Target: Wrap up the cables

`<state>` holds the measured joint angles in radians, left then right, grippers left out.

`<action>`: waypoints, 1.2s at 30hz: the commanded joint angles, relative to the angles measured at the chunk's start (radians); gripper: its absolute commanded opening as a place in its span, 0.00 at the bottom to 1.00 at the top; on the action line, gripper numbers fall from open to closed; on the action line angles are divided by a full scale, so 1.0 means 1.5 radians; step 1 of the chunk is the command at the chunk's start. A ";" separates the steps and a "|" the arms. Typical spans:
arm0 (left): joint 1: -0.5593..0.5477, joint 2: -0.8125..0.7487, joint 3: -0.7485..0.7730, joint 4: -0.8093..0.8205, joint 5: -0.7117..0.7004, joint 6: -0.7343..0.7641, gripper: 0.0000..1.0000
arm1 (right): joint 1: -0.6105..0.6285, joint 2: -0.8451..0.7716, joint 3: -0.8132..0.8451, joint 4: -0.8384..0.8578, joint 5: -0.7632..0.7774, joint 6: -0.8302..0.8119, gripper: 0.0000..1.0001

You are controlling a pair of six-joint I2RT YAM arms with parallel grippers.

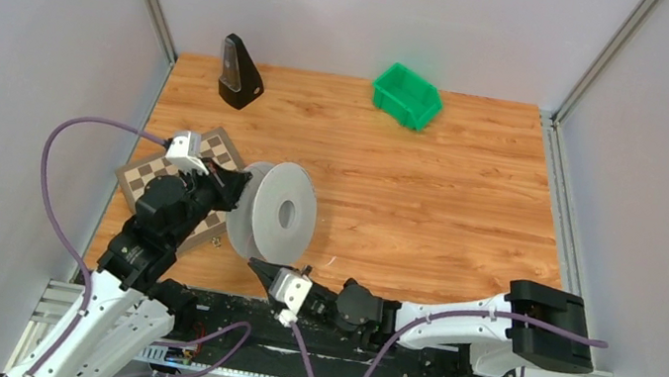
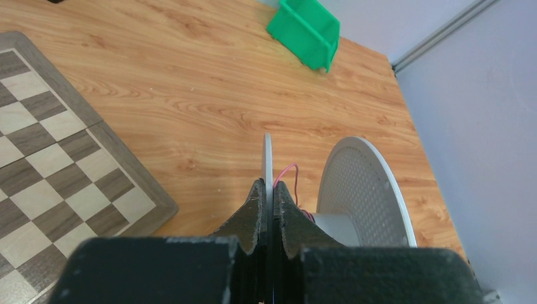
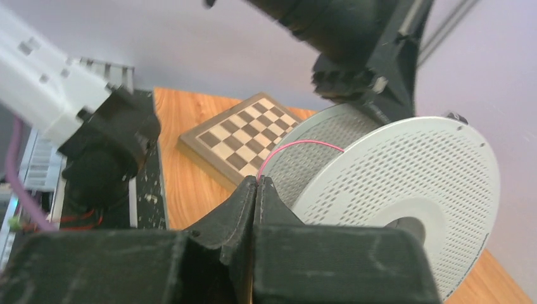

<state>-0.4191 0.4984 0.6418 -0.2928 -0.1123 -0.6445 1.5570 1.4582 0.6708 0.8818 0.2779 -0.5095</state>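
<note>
Chessboard (image 1: 144, 177), green bin (image 1: 406, 95), black metronome (image 1: 240, 72)

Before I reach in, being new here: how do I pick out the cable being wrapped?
Above the wooden table, find the grey two-disc reel held up by the left gripper near the chessboard. The cable is the hair-thin pink strand arcing from between its discs to the right end effector, far finer than the purple arm hoses.

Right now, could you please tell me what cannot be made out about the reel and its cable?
Right wrist view: the cable ends unseen inside the shut right gripper.
Top view: the cable is too thin to trace around the reel.
Left wrist view: the left gripper blocks most of the hub, so the wound amount is unclear.
</note>
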 commanded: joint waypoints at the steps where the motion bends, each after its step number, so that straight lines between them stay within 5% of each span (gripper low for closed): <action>1: -0.002 -0.007 -0.004 0.095 0.042 0.024 0.00 | -0.022 0.024 0.070 0.042 0.073 0.115 0.00; 18: -0.026 0.001 -0.086 0.184 0.126 0.127 0.00 | -0.149 0.075 0.237 -0.194 0.205 0.397 0.00; 27: -0.082 0.003 -0.117 0.239 0.138 0.272 0.00 | -0.214 0.054 0.222 -0.292 0.201 0.543 0.00; 36: -0.097 0.015 -0.119 0.268 0.106 0.297 0.00 | -0.277 -0.006 0.159 -0.399 0.186 0.730 0.00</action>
<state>-0.5571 0.5289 0.4450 -0.0536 0.0753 -0.2249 1.1816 1.5185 0.9569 0.3641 0.5629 0.4046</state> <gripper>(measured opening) 0.017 0.003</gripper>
